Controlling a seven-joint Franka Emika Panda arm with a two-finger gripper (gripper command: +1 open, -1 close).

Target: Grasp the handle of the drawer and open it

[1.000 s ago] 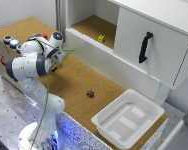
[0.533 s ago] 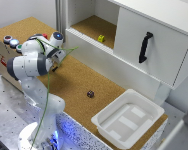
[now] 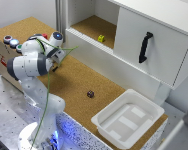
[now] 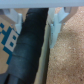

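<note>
Approach step, all but done: gripper (image 4: 44, 22) at handle (image 3: 145, 47), jaws parted, holding nothing. Next: close jaws on handle.

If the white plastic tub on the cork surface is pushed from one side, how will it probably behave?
The tub looks thin-walled and holds nothing, so it is probably light and would slide rather than resist. Its wide, shallow shape makes tipping unlikely. It sits near the edge of the cork surface, so a strong push might send it off.
</note>
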